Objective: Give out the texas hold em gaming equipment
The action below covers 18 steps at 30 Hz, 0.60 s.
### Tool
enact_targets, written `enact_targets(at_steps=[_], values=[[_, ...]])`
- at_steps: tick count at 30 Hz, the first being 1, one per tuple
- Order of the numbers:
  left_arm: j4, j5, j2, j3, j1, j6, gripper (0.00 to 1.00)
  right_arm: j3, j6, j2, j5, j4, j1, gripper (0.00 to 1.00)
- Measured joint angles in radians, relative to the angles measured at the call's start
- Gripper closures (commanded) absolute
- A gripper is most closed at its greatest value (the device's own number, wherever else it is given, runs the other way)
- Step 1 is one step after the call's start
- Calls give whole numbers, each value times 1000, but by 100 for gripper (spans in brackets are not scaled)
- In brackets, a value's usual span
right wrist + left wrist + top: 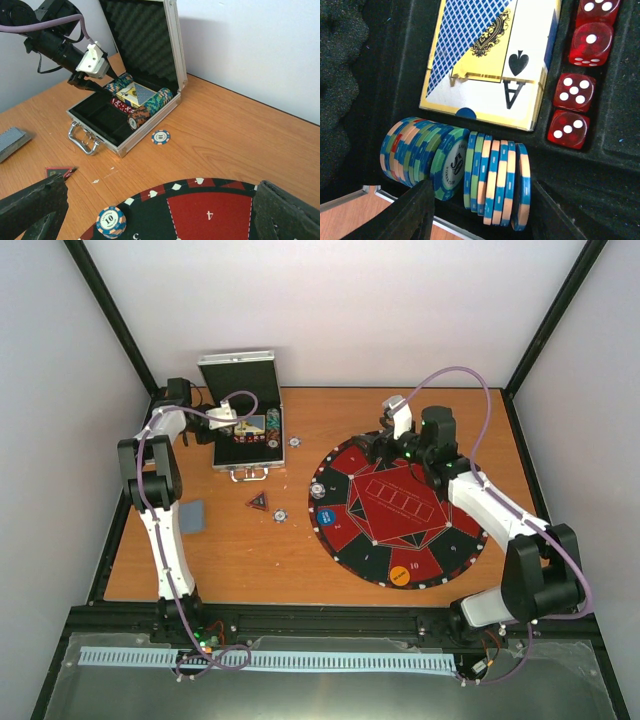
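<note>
Entry: chip pick-up from the case, judged to be the step in hand.
Left pincer (480,222) part open over the chip row (495,185) in the open case (170,45), one finger on either side, gripping nothing; the next move calls for closing squarely on a few chips, clear of the card deck (485,60); right pincer (159,212) wide and empty above the round mat (400,510), which bears one chip (111,221).

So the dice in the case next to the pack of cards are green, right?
Not quite. The dice are red with white dots, not green. The rest is right: they sit in the case next to the pack of cards. The left wrist view shows it.
</note>
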Motion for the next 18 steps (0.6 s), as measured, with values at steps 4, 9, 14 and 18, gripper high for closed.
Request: enact_targets(at_steps=[4, 9, 14, 18], values=[[6, 0, -2, -3, 0, 0, 54, 12, 0, 10, -2, -7, 0, 0], [10, -1, -3, -2, 0, 3, 68, 27, -3, 11, -2, -8, 0, 0], [-8, -1, -3, 6, 0, 7, 67, 27, -4, 11, -2, -14, 0, 0], [-50, 3, -3, 10, 0, 20, 60, 28, -6, 13, -2, -15, 0, 0]])
